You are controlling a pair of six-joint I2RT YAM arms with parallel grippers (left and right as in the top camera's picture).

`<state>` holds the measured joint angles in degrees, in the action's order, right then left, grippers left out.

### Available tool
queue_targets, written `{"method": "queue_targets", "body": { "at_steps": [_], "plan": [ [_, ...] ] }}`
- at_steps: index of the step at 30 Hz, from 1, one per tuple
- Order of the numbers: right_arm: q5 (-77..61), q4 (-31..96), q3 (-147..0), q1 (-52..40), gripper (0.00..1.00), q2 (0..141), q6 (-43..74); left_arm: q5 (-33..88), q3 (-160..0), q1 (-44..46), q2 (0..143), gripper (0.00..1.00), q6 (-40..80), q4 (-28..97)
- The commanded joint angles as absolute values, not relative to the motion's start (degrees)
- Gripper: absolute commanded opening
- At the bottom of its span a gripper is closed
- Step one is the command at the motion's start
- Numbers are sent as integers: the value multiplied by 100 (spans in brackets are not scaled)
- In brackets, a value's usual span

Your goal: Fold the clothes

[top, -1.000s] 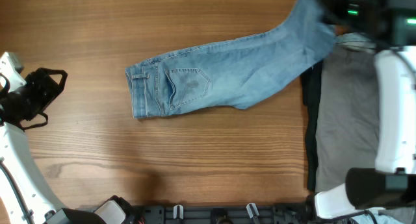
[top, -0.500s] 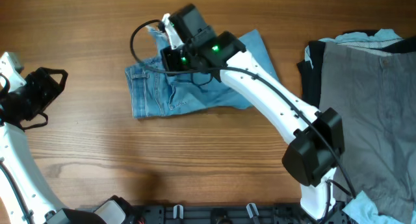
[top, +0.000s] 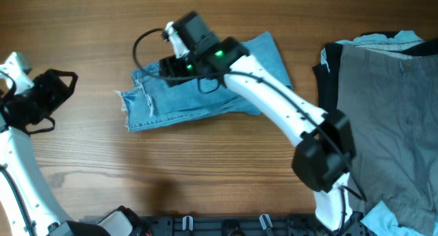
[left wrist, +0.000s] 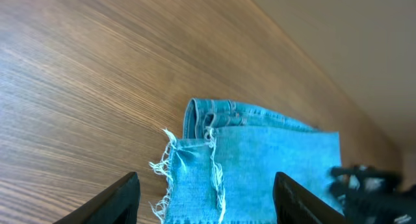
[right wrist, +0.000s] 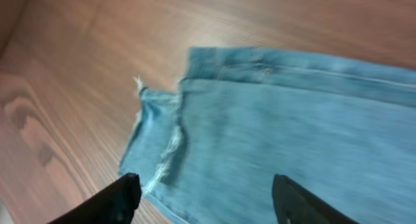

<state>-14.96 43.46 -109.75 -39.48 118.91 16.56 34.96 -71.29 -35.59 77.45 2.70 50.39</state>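
Note:
The clothes, a pair of light-blue jeans [top: 205, 92], lie folded in the middle of the table, with the frayed hems [top: 126, 102] at the left end over the waistband. My right gripper [top: 171, 61] hovers over the fold's upper left part. In the right wrist view its jaws [right wrist: 208, 204] stand open above the denim [right wrist: 279, 120] with nothing between them. My left gripper [top: 61, 99] is at the table's left side, apart from the jeans and facing them. It stands open [left wrist: 208, 208], with the frayed hems [left wrist: 188, 169] ahead of it.
Wide grey trousers [top: 383, 120] cover the right side of the table over a black garment [top: 328, 79]. Pale blue cloth [top: 383, 37] shows at the back right. A black rail with clamps [top: 226, 226] runs along the front edge.
My right arm has carried the legs leftward over the seat and let them go, its jaws going from shut to open. The hems now lie at the left end. My left gripper has barely moved.

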Motion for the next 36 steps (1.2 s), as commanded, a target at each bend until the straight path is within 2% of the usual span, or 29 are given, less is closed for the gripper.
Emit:
{"method": "queue_targets", "body": {
  "at_steps": [1, 3, 4, 5, 7, 8, 9, 10, 14, 16, 17, 20, 23, 27, 32, 33, 34, 35, 36],
  "plan": [
    [-1326, 4733, -11026, -3214, 59, 11133, 1542, 3044, -7070, -2858, 7961, 70, 14, 5065],
    [-1332, 5253, -11026, -2698, 58, 11072, 1555, 3037, -7057, -2383, 8213, 72, -73, 5061],
    [-1352, 5592, -11021, -2412, 66, 11085, 1540, 3033, -7054, -2119, 8355, 72, -169, 5063],
    [-1354, 5865, -11015, -2185, 70, 11118, 1527, 3035, -7052, -1914, 8477, 72, -283, 5063],
    [-1975, 6519, -11013, -1437, 73, 11183, 854, 2945, -7052, -1264, 8919, 63, -429, 5059],
    [-2486, 6637, -11013, -1188, 74, 11198, 379, 2757, -7052, -1087, 9096, 56, -403, 5046],
    [-2871, 6742, -11013, -1022, 76, 11201, 14, 2659, -7052, -963, 9260, 56, -403, 5039],
    [-3022, 6827, -11013, -934, 77, 11203, -128, 2598, -7052, -864, 9485, 62, -405, 5002],
    [-2427, 7083, -10991, -875, 76, 11286, 69, 2620, -7052, -821, 10429, 73, -163, 4727],
    [-2038, 7041, -10899, -851, 89, 11461, -5, 2783, -7052, -805, 10803, 76, -106, 4595],
    [-1984, 7013, -10831, -821, 92, 11566, -12, 2768, -7052, -784, 10943, 76, -110, 4582],
    [-1986, 6796, -10473, -659, 96, 12018, -167, 2711, -7050, -777, 11135, 61, -106, 4604],
    [-2451, 6617, -10248, -414, 99, 12446, -757, 2711, -7052, -777, 11133, 57, -108, 4604],
    [-2698, 6462, -10075, -104, 100, 12857, -967, 2711, -7052, -777, 11133, 57, -108, 4602],
    [-5009, 6689, -9813, -187, 98, 13279, -2700, 2714, -7052, -777, 11133, 57, -106, 4587],
    [-5105, 6667, -9732, -252, 91, 13279, -2731, 2714, -7052, -777, 11133, 57, -106, 4587],
    [-5094, 6641, -9714, -296, 76, 13279, -2663, 2714, -7052, -777, 11133, 57, -106, 4587],
    [-5043, 6600, -9710, -340, 54, 13279, -2606, 2714, -7052, -777, 11133, 57, -106, 4584],
    [-4711, 6458, -9712, -375, 11, 13275, -2067, 2716, -7052, -777, 11133, 56, -106, 4584]
  ]
}}
